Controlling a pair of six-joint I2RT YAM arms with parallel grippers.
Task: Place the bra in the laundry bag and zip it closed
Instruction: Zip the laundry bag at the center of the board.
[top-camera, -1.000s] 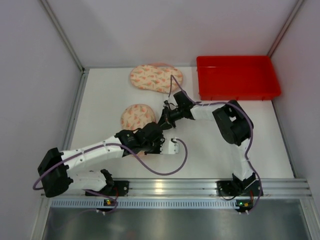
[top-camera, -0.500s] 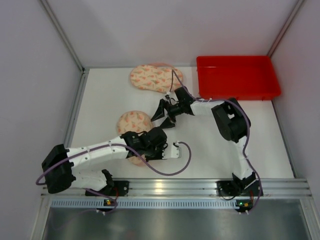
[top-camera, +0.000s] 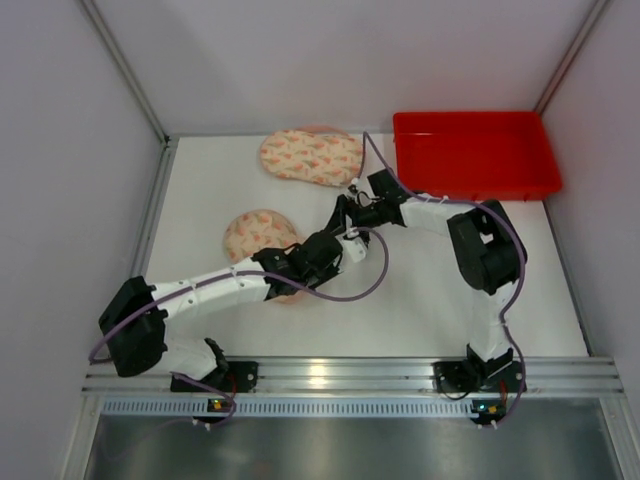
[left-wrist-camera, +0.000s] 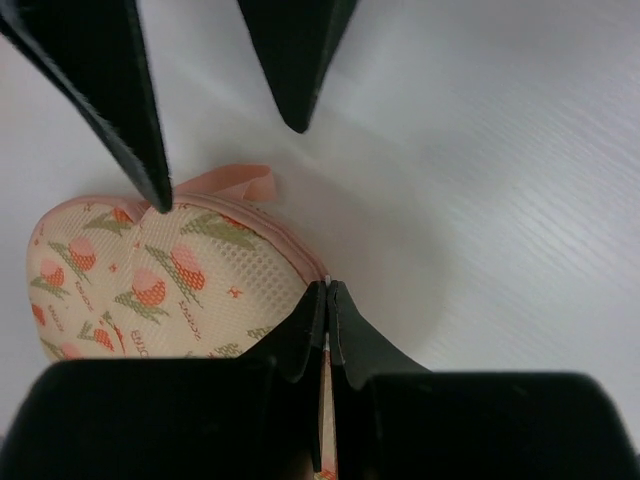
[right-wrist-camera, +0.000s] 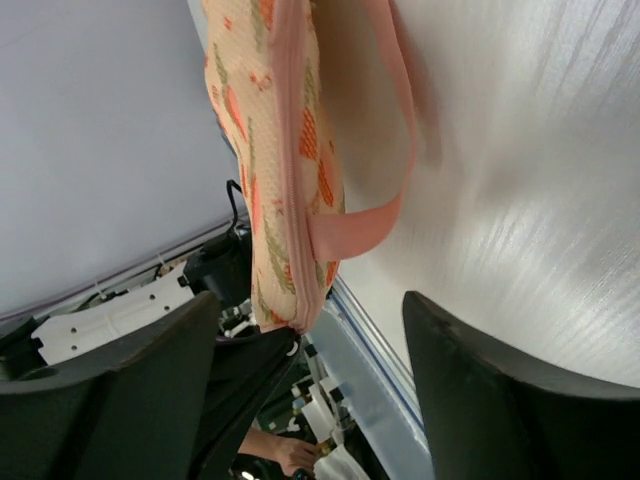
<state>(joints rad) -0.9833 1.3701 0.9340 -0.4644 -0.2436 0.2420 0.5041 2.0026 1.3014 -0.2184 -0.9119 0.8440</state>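
The laundry bag (top-camera: 255, 235) is a round mesh pouch with a floral print and a pink zip edge, lying left of the table's middle. My left gripper (top-camera: 322, 250) is shut on the zip pull at the bag's rim (left-wrist-camera: 290, 255); its fingertips (left-wrist-camera: 327, 292) pinch a small metal tab. My right gripper (top-camera: 342, 213) hangs open just beyond the bag, holding nothing. In the right wrist view the bag (right-wrist-camera: 270, 130) and its pink loop (right-wrist-camera: 395, 130) lie ahead of the open right gripper (right-wrist-camera: 305, 305). The bra does not show.
A second floral pouch (top-camera: 310, 157) lies at the back of the table. A red tray (top-camera: 475, 180) stands at the back right. Purple cables trail from both arms over the table. The right gripper's fingers (left-wrist-camera: 120, 110) show at the top of the left wrist view.
My right gripper has let go of the bag, opened and drawn back to the upper right. My left gripper has moved up along the bag's edge, still shut.
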